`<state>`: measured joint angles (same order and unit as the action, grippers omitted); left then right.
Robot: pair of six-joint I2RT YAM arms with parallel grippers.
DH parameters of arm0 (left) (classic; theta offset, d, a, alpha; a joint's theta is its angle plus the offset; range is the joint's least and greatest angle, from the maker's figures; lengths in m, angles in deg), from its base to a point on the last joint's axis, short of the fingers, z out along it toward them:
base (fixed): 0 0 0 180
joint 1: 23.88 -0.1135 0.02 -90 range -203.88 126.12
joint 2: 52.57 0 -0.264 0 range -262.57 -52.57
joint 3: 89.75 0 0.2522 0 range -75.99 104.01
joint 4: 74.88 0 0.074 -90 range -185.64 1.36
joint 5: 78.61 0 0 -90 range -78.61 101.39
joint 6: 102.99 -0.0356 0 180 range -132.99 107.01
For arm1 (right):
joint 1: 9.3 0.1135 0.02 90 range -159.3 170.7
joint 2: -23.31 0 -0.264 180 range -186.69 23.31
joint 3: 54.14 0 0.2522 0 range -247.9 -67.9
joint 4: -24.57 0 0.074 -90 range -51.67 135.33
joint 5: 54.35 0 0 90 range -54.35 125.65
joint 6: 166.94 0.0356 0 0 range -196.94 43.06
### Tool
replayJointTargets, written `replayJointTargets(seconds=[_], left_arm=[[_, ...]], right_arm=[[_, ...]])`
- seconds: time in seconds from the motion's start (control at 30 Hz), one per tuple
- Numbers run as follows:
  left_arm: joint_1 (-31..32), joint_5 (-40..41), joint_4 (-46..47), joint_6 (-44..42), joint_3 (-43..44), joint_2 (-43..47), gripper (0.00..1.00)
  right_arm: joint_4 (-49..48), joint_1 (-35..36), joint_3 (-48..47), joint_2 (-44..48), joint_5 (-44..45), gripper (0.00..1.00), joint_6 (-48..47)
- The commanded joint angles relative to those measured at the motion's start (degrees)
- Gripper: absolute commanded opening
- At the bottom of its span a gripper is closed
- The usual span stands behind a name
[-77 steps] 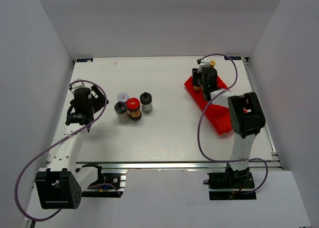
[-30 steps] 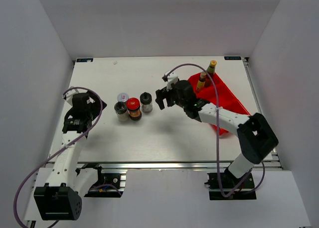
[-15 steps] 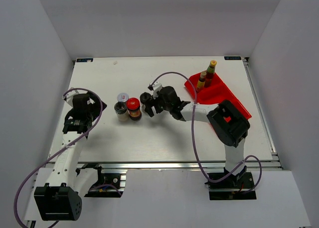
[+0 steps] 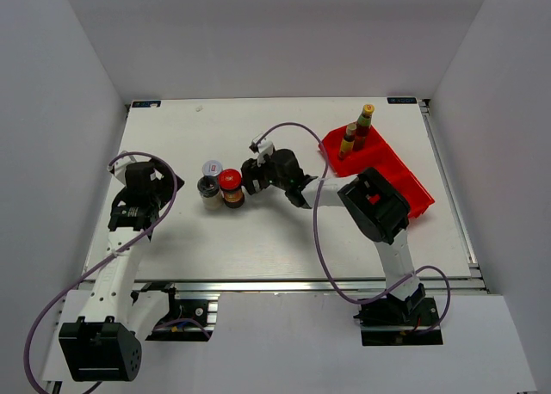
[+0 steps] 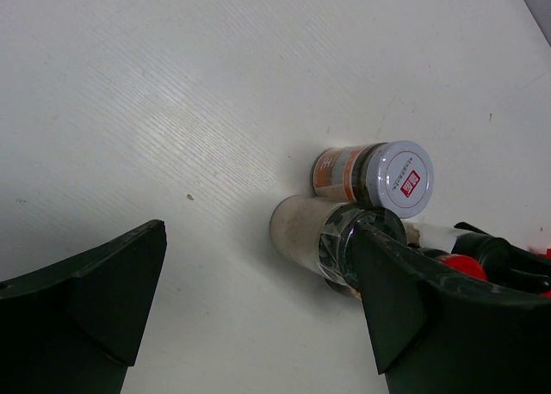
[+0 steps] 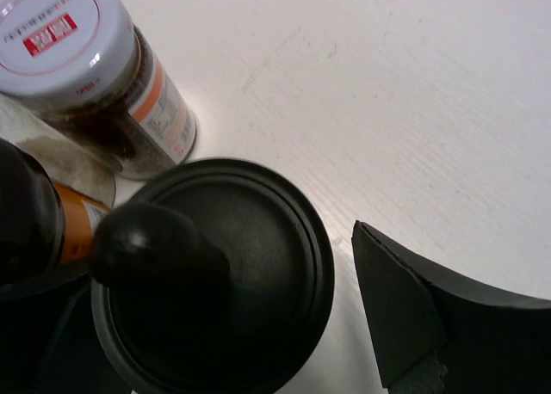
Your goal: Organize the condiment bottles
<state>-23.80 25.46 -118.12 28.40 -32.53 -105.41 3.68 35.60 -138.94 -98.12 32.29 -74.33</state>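
My right gripper is open and straddles a black-capped glass shaker; its right finger stands apart from the cap. In the top view the gripper hides that shaker. Just left stand the red-lidded jar, the white-lidded jar and another black-capped shaker. Two slim dark sauce bottles stand upright in the far end of the red bin. My left gripper is open, holds nothing, and hangs left of the cluster, with the shaker and the white-lidded jar ahead of it.
The red bin lies diagonally at the right side of the table. The right arm's purple cable loops over the table's middle. White walls close in the table on three sides.
The right arm has swung left from the red bin across the table and now has its open jaws round the black-capped shaker. The left arm has barely moved in the last second.
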Motion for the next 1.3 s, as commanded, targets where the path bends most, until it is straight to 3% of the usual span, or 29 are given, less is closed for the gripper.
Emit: replayJointTargets(seconds=[0.0, 0.17, 0.3, 0.53, 0.83, 0.97, 1.13, 1.27], left_arm=[[0.01, 0.79, 1.08, -0.43, 0.04, 0.02, 0.98], [0.01, 0.96, 1.17, -0.60, 0.48, -0.69, 0.98], [0.01, 1.05, 1.26, -0.61, 0.48, -0.69, 0.98], [0.01, 0.53, 1.00, -0.69, 0.66, -0.42, 0.98], [0.01, -0.88, 1.70, -1.04, 0.31, 0.37, 0.98], [0.01, -4.65, 4.24, -2.18, -0.31, 0.37, 0.98], [0.01, -4.31, 4.16, -2.71, 0.31, 0.37, 0.98], [0.01, -3.34, 3.98, -2.71, 0.66, 0.54, 0.98]], right_arm=[[-9.89, 0.01, -1.12, -0.65, 1.25, 0.89, 0.20], [-13.60, 0.01, 1.08, 0.83, -0.33, 0.82, 0.82], [-14.04, 0.01, 2.93, 2.77, 0.01, 0.63, 1.43], [-13.69, 0.01, 8.46, 9.35, 4.66, 0.55, 2.66], [-2.10, -1.66, 20.67, 32.18, 20.14, 0.46, 4.58], [6.33, -7.70, 24.98, 41.51, 21.63, 0.42, 7.93], [8.54, -17.11, 30.79, 51.36, 21.03, 0.41, 7.41], [9.08, -27.04, 31.58, 52.00, 19.53, 0.42, 6.62]])
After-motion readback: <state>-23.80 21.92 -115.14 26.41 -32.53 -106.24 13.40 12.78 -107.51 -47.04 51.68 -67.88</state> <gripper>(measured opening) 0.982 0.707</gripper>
